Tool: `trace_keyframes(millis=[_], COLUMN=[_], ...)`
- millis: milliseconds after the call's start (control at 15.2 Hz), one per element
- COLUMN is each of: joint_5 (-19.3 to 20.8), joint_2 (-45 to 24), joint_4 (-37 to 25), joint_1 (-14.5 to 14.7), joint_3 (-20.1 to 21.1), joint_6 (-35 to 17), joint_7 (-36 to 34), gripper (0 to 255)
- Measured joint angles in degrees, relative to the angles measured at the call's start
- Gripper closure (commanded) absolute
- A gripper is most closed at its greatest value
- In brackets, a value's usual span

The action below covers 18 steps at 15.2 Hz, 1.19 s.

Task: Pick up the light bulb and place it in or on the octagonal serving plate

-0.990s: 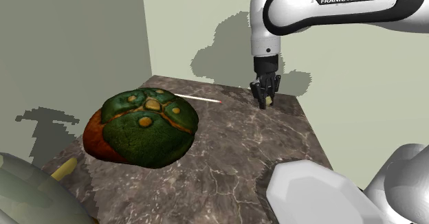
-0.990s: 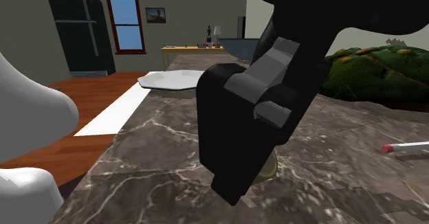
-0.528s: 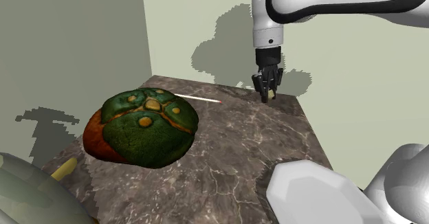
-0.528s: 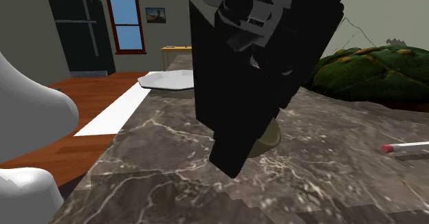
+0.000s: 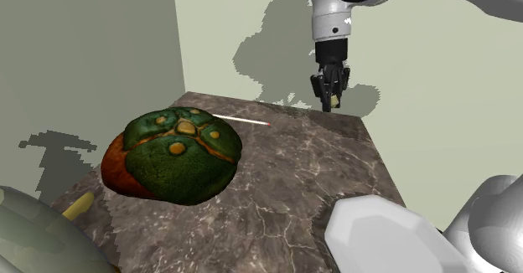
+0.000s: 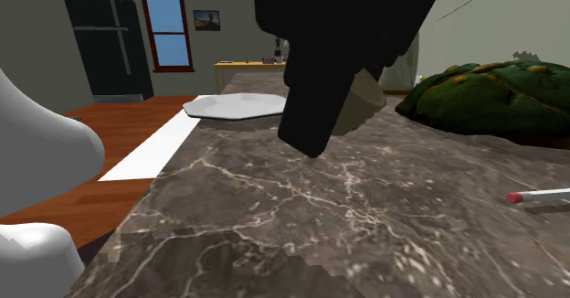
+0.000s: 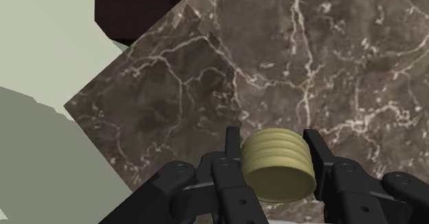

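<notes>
The end effector [image 5: 329, 98], pinching the light bulb [image 7: 277, 166] by its ribbed base, has lifted it off the far corner of the table [image 5: 335, 158], so carrying it to the white plate [image 5: 381, 238] looks next.

The countertop [image 5: 285, 188] is dark brown marble laced with pale veins. The light bulb [image 7: 277, 166] shows a ribbed, dull olive-yellow screw base, and the gripper [image 7: 273, 147] is all black. At nine o'clock in the shoulder view, the domed object [image 5: 176, 154] is mottled dark green with yellow spots and an orange-red rim. The octagonal plate [image 6: 236, 106] is plain white. The stick [image 5: 239, 118] is white with a red tip. At ten o'clock in the second exterior view, the fridge [image 6: 108, 45] is black and the window frame [image 6: 170, 29] is red around blue.
</notes>
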<state>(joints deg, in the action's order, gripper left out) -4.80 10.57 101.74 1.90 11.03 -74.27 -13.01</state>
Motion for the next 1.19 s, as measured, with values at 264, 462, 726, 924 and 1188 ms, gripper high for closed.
trace_keyframes(millis=[264,462,726,924,1188], joint_5=[-0.21,-1.93,-4.63,-7.14,-10.76], joint_2=[0.11,4.15,8.90,12.51,16.77], joint_4=[-1.98,2.76,7.15,10.46,14.49], joint_1=[0.14,1.24,2.96,4.47,6.56], joint_3=[0.16,1.40,3.55,5.54,8.55], joint_6=[2.07,1.15,0.96,0.73,-0.01], joint_7=[-0.51,-2.63,-6.21,-9.35,-13.71], gripper=[255,255,255,255,255])
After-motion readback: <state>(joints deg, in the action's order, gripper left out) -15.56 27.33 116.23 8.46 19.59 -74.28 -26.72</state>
